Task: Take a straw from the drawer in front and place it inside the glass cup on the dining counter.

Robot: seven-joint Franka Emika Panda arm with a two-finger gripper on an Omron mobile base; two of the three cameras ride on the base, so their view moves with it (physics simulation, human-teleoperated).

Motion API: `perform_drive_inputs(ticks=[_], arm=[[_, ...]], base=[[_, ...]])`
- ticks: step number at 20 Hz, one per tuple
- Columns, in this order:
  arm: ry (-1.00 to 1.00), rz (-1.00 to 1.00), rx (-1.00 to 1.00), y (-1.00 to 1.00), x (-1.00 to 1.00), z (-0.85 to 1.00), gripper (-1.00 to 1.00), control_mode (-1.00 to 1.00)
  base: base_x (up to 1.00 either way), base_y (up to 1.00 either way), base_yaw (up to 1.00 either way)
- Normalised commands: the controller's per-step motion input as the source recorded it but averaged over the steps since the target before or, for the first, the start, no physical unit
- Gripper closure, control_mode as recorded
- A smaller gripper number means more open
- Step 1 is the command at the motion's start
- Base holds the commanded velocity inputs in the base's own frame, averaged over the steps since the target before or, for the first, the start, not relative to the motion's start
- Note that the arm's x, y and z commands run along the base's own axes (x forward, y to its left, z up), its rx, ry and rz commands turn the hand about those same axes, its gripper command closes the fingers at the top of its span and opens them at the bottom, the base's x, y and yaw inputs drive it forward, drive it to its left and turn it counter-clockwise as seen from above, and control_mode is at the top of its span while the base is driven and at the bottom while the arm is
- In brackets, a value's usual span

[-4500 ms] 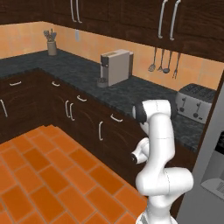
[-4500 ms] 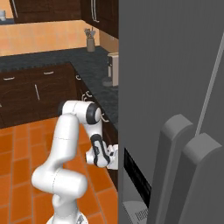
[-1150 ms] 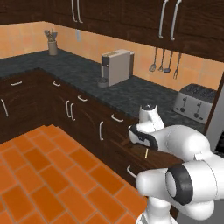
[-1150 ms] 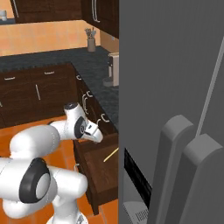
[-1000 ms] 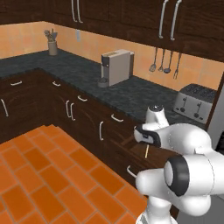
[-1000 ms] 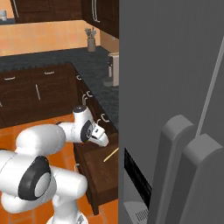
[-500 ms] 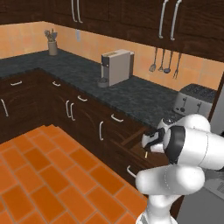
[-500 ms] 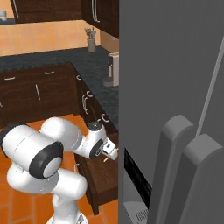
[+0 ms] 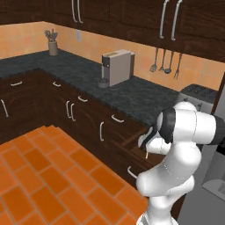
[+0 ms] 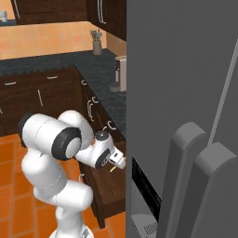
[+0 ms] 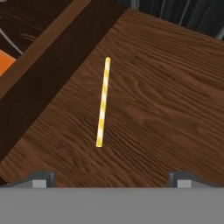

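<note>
Flat, even rendered light with faint shadows and no glare, though every view is coarse and slightly soft.

Both base views look forward and down from behind the arm, left and right, sharing the open drawer (image 9: 132, 141); the hand view looks closely into its wooden bottom

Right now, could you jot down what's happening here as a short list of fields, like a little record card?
Drawer: the dark-brown wood drawer is pulled open
Straw: a thin yellow striped straw lies flat on the drawer floor, alone
Gripper: the two-finger gripper is open, above the straw, not touching it
Stage: the straw is not yet picked up
</note>
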Motion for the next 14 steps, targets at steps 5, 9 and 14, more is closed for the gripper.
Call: perform_drive_inputs(ticks=[5,9,14], arm=[[0.0,0.0,0.0,-0.04,0.52,-0.22,-1.0,-1.0],[0.0,-0.03,0.0,-0.25,0.25,-0.29,-1.0,-1.0],[0.0,-0.02,0.0,-0.32,0.28,-0.3,-1.0,-1.0]], base=[[0.0,0.0,0.0],[0.0,0.0,0.0],[0.0,0.0,0.0]])
